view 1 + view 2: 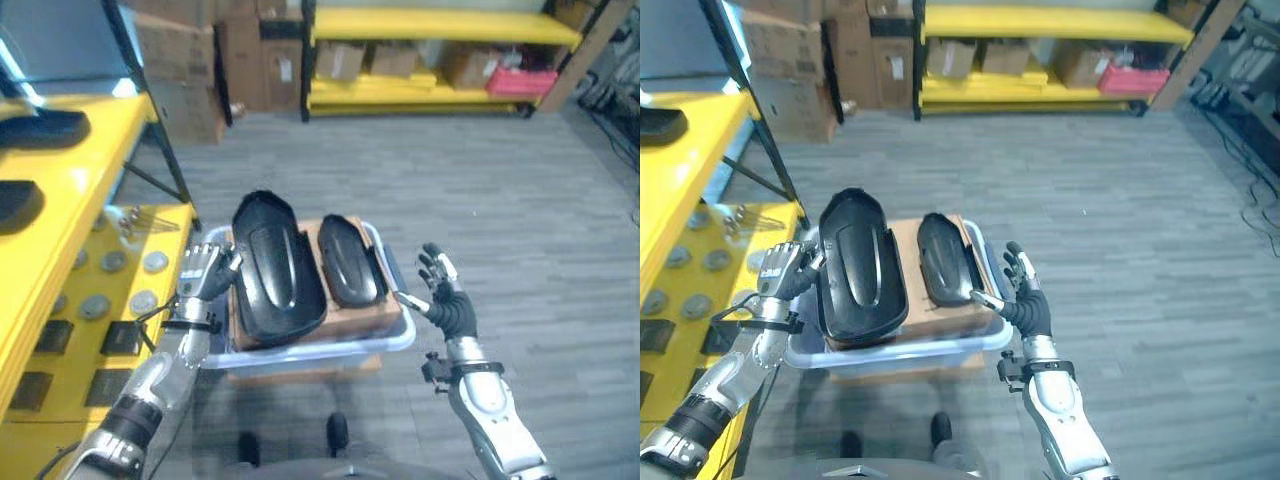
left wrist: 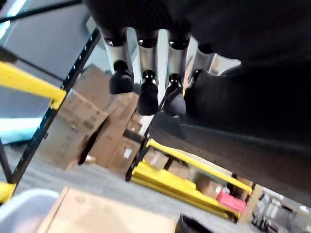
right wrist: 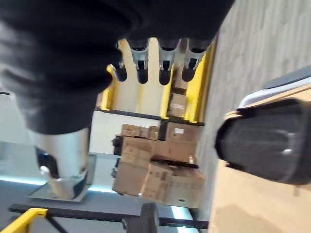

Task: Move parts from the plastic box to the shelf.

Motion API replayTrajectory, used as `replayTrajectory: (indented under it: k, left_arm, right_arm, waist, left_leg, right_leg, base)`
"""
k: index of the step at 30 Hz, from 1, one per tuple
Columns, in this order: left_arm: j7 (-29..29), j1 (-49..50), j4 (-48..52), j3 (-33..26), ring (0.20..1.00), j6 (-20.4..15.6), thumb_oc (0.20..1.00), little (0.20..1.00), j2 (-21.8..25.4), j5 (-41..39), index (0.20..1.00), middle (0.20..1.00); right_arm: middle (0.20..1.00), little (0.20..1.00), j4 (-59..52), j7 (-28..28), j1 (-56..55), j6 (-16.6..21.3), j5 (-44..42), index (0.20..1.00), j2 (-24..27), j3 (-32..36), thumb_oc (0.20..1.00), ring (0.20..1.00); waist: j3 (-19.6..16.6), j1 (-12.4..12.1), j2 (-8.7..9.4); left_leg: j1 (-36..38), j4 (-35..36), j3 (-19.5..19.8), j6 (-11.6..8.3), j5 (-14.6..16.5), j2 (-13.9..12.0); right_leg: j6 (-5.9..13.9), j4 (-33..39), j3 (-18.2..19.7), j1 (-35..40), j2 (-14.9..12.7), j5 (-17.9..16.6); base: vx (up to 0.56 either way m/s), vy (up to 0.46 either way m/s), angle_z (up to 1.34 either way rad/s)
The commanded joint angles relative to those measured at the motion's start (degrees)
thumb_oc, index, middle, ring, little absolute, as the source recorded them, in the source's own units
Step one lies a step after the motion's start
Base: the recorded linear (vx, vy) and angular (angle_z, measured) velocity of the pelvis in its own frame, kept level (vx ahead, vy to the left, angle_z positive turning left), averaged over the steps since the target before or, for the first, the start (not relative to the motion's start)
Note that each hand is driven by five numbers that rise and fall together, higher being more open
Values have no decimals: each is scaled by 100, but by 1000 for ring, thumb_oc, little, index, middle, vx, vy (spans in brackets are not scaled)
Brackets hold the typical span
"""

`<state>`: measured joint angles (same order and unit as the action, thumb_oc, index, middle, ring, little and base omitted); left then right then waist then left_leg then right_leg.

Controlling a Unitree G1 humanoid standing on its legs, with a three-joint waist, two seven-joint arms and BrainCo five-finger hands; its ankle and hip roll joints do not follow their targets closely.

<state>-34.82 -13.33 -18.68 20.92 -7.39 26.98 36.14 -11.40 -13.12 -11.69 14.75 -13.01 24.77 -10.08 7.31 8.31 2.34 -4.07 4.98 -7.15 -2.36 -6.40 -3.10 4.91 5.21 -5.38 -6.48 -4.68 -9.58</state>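
Left eye view: one black part (image 1: pixel 278 268) (image 1: pixel 347 260) atop plastic box (image 1: pixel 395 340), another in the left hand

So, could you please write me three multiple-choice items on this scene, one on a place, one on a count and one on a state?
1. Where is the plastic box?
A. on the grey floor, beside the yellow shelf
B. on the top shelf
C. in a person's hands

2. How many black parts lie on the cardboard in the box?
A. one
B. two
C. four

3. The right robot hand is:
A. shut on a part
B. open, beside the box
C. inside a carton

Key: 1 A, the box stands by the yellow shelf. 2 A, only the smaller black part; the large one is in the left hand. 3 B, its fingers are spread.
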Motion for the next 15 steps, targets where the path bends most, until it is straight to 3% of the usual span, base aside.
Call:
replayTrajectory:
  k: [1,15]
  left_arm:
    - [-266,-1305,-320,106,200,-85,200,200,7,-341,200,200]
    - [-924,-2237,-1837,215,200,315,200,200,-105,-748,200,200]
  right_arm:
    - [1000,1000,-317,-96,624,319,190,1000,152,52,1000,1000]
    - [1000,1000,-348,-326,931,506,300,1000,160,-366,1000,1000]
  waist:
    - [422,-6,5]
    - [949,94,62]
  left_leg:
    - [335,2,-154,-123,750,-249]
    - [-483,2,-165,-191,467,-332]
  right_leg:
    - [498,-89,123,102,-265,715]
    - [492,-26,163,-714,-176,506]
  base:
    - [-173,-18,-26]
    - [-35,-18,-9]
